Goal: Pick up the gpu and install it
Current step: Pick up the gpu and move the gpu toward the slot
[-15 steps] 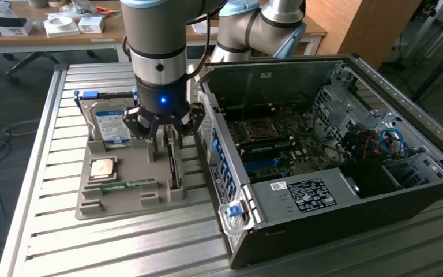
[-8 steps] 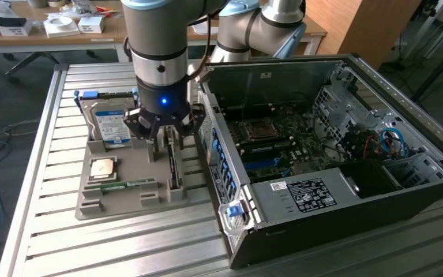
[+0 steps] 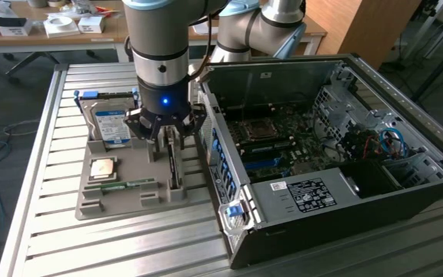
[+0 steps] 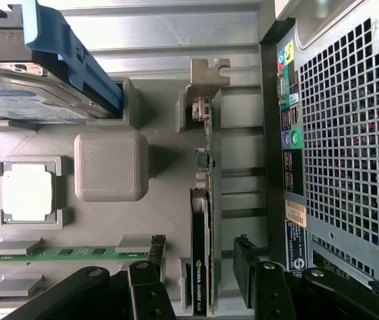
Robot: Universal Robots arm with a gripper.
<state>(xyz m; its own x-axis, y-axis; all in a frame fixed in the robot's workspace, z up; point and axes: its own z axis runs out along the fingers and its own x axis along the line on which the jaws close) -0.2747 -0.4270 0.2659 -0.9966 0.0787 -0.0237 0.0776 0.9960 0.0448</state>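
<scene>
Gray tray (image 3: 125, 164): thin gpu (image 3: 175, 167), prob. dark-faced

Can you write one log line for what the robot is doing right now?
pincer: open | position: fingers either side of the gpu | gpu: standing on edge in grey holder, not lifted

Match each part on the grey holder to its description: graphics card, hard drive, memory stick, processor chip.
1 graphics card
2 hard drive
3 memory stick
4 processor chip

A standing on its long edge in a long slot
B pale square in a square recess
C upright, blue label
D on edge, between the fingers of the open gripper

Pairs: 1-D, 2-C, 3-A, 4-B
</scene>
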